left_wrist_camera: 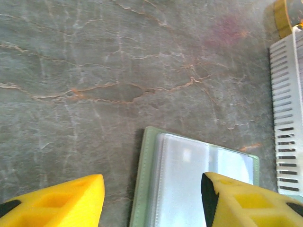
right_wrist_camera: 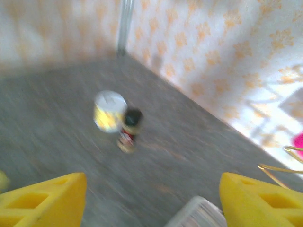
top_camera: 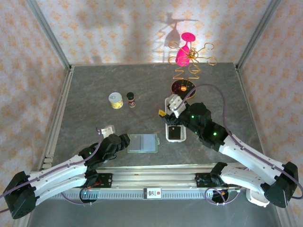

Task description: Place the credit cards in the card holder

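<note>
Carefully now: the small sage-green folding card holder [top_camera: 143,143] lies open and flat on the grey stone-look table [top_camera: 94,85], at about 6 o'clock of it, with its greyish clear pockets facing up. Your left gripper [left_wrist_camera: 151,203] hovers low at the holder's 9 o'clock edge. Its yellow fingers [left_wrist_camera: 52,203] are apart with nothing between them, one above a pocket and the other above bare table. Your right gripper [right_wrist_camera: 151,201] stands wide and holds nothing. In the top view it is over the far end of the long white perforated tray [top_camera: 174,124], at 3 o'clock of the holder. A dark flat credit card [top_camera: 176,134] seems to lie in the near end of that tray.

I judge the cards to be light, stiff and smooth. Lying flat, they give you little edge, so tip one up against the tray wall and pinch it by its two long edges. The holder looks soft and light, and it will likely slide when a card pushes in. Press it down near the fold, away from the pocket mouth. Which side the pockets open to, I cannot tell.
</note>
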Robot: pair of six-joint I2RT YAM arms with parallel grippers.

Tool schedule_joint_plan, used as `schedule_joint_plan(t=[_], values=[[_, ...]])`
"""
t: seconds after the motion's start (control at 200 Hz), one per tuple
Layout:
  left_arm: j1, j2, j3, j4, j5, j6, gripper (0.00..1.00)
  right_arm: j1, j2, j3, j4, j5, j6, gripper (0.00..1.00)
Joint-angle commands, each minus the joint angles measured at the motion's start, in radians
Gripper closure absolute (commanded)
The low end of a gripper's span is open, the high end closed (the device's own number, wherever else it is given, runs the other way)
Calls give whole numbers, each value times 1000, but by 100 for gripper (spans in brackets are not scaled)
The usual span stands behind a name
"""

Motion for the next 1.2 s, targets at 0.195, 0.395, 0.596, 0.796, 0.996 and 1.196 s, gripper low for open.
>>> schedule_joint_plan(t=[0.195, 0.395, 0.596, 0.796, 0.996, 1.196], values=[[-6, 3, 23, 58, 21, 73, 42, -228, 204, -16, -312, -30, -691, 26], [-6, 4, 4, 58, 44, 69, 42, -248, 355, -31, -184, -52, -787, 25], [-6, 10, -1, 63, 49, 61, 42, -247, 453, -27, -68, -51, -826, 23], [-6, 26, -3, 73, 63, 51, 42, -248, 510, -21, -37, -67, -836, 23], [-6, 37, -4, 79, 68, 48, 42, -246, 507, -19, -42, -71, -838, 33], [-7, 52, -3, 85, 75, 46, 42, -243, 462, -40, -83, -79, -849, 56]])
